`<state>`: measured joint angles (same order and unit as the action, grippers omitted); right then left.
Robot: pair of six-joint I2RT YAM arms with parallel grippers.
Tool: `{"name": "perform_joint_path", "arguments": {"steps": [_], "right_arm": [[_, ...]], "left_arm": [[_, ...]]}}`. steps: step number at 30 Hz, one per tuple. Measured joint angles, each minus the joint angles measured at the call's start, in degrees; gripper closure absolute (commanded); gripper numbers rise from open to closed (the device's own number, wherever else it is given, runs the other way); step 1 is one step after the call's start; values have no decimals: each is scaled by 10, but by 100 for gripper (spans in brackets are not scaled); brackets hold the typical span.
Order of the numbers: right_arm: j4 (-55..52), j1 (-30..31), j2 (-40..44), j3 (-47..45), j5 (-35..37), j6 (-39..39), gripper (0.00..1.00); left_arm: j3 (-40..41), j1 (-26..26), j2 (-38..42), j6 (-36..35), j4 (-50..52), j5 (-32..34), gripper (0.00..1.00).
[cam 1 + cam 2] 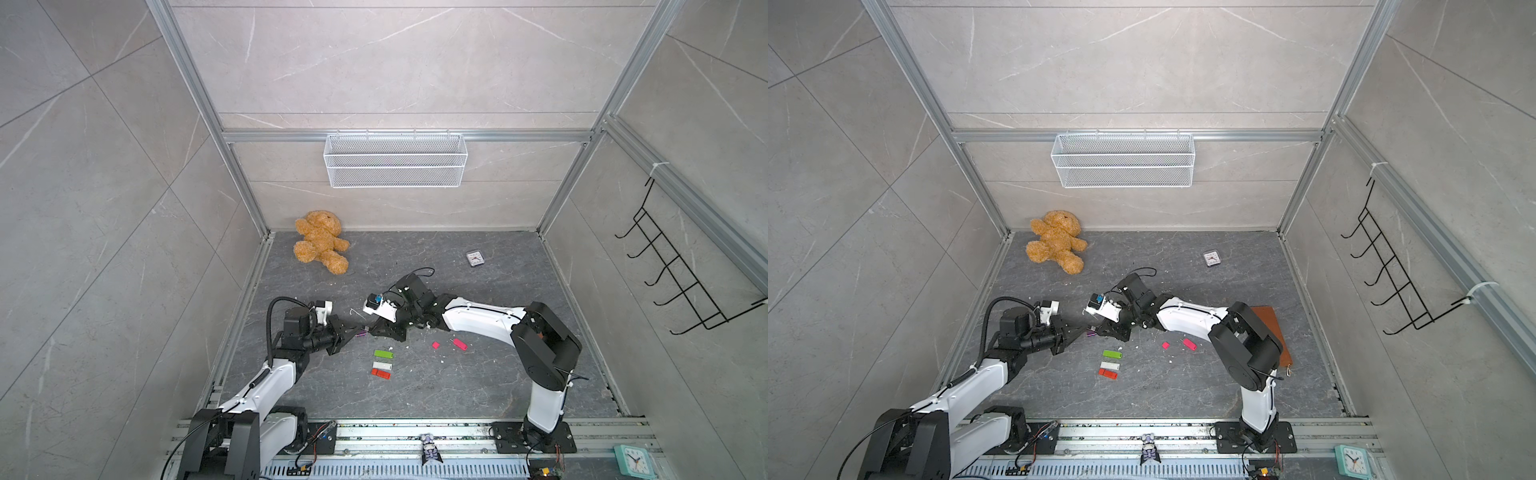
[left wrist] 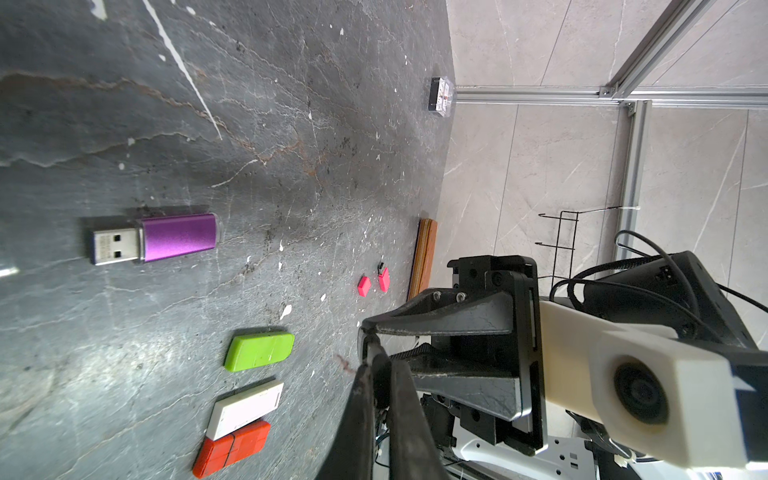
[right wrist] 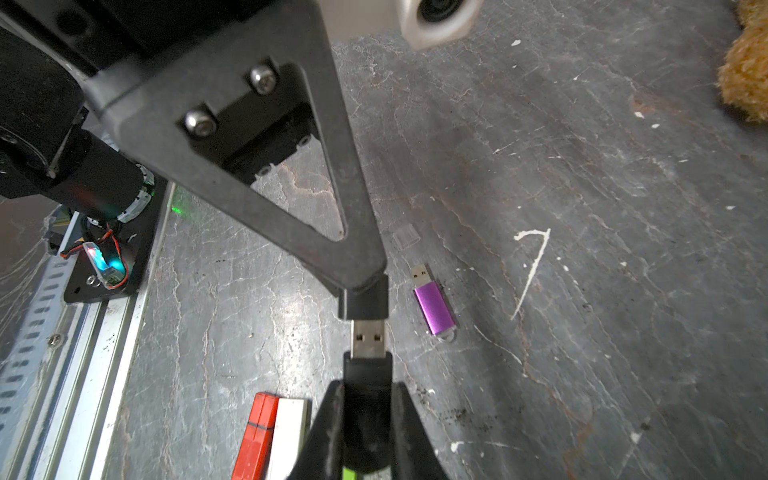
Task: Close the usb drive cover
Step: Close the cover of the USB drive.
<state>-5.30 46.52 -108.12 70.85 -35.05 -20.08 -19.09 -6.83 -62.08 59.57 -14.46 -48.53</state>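
The black usb drive [image 3: 368, 374] is clamped in the right claw [image 3: 368, 399], and its bare metal plug [image 3: 368, 338] points at the black cover [image 3: 363, 302]. The left claw [image 3: 361, 279] is pinched shut on that cover. Cover and plug line up, just meeting, above the table [image 3: 582, 166] near its middle. An uncapped purple drive [image 3: 434, 307] lies just beside them. Green [image 2: 259, 351], white [image 2: 245, 409] and red [image 2: 230, 449] drives lie nearby.

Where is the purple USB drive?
In both top views the purple USB drive lies centrally on the table, just beyond the green USB drive; its clear cap sits apart, off its plug end.
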Motion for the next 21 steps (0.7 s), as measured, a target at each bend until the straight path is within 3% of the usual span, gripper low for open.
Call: {"name": "perform_joint_path", "arguments": {"steps": [21], "right_arm": [[5,1,0,3,1,11,88]], "left_arm": [[0,-6,-8,3,-10,-7,100]]}}
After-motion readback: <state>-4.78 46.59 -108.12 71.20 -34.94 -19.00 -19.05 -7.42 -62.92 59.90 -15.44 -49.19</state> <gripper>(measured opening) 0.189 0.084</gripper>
